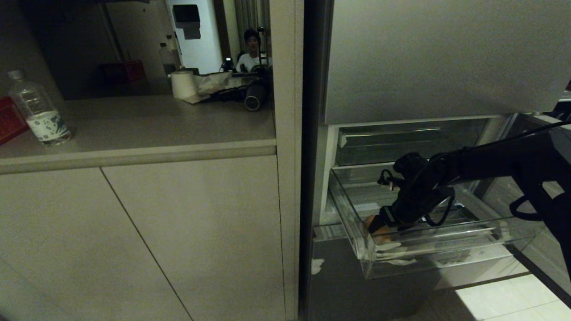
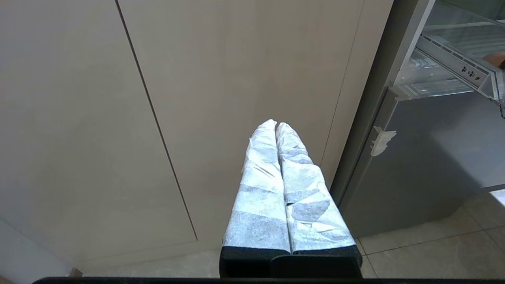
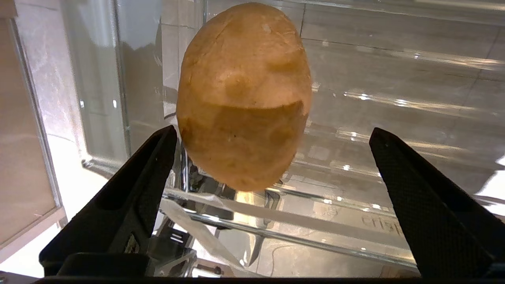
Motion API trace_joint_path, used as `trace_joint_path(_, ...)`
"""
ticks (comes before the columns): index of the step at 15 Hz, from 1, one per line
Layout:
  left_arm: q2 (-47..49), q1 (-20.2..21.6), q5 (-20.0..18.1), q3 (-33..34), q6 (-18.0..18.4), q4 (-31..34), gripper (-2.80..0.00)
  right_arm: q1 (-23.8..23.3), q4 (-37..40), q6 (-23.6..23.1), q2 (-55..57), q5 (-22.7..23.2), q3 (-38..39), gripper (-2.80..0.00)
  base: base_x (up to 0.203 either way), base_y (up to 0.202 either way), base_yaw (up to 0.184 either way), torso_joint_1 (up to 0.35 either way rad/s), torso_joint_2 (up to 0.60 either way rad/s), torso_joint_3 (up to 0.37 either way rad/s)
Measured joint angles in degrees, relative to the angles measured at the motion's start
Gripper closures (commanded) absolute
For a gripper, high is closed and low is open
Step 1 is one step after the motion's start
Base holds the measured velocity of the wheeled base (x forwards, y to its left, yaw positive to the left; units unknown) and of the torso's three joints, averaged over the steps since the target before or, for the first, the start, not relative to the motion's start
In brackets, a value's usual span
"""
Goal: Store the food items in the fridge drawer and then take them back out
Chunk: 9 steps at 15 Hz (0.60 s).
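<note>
One item in reach: potato (image 3: 242, 94), lying on the floor of the fridge drawer (image 1: 428, 256), in its near left corner.
Right gripper (image 3: 272, 157): inside the drawer, jaws wide apart, potato off-centre and touching one finger.
Left gripper (image 2: 276, 130): parked outside, fingers together.
Risk: closing unevenly could roll the smooth potato against the drawer wall.

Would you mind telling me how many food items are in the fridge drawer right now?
1 visible: a tan potato lying in the fridge drawer near its left front corner, just ahead of the right gripper. Others may be hidden behind the arm.
</note>
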Motion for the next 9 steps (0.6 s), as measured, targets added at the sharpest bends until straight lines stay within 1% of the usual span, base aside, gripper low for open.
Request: trace_joint_path(9, 0.00, 0.00, 0.02, 0.00, 0.00, 0.00, 0.00, 0.36, -1.56, 0.31, 1.35, 0.42, -0.13, -2.80, 0.000, 0.000, 0.000, 0.000, 0.00, 0.000)
